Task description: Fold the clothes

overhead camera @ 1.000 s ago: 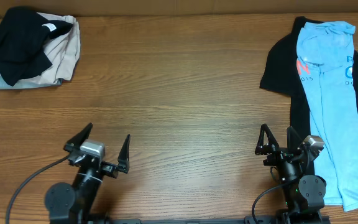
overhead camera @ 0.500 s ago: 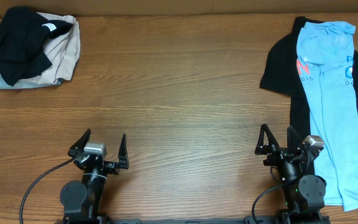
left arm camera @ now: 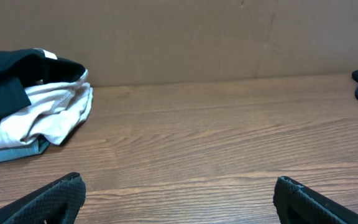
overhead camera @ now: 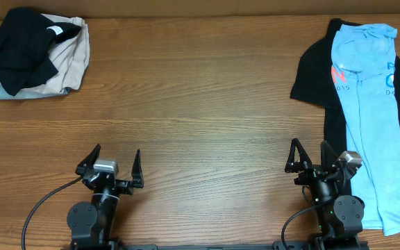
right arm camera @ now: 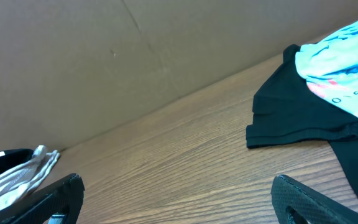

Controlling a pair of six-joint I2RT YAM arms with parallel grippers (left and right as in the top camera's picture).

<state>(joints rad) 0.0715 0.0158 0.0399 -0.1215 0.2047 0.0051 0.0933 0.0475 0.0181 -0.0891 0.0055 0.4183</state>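
A plain black T-shirt (overhead camera: 21,47) with a small white neck tag lies crumpled on a stack at the far left; it also shows in the left wrist view (left arm camera: 8,78). A light blue printed tee (overhead camera: 372,118) lies flat on a black shirt (overhead camera: 316,73) with a white sleeve logo at the right; both show in the right wrist view, the blue tee (right arm camera: 347,56) and the black shirt (right arm camera: 297,112). My left gripper (overhead camera: 111,167) is open and empty near the front edge. My right gripper (overhead camera: 310,161) is open and empty, just left of the black shirt.
A beige folded garment (overhead camera: 71,59) and a pale blue folded garment (overhead camera: 2,90) lie under the black T-shirt at the far left. A brown cardboard wall (left arm camera: 179,37) stands along the table's back edge. The wooden table (overhead camera: 200,104) spreads between the two piles.
The left arm has moved down, then stayed still. The right arm and the clothes have not moved.
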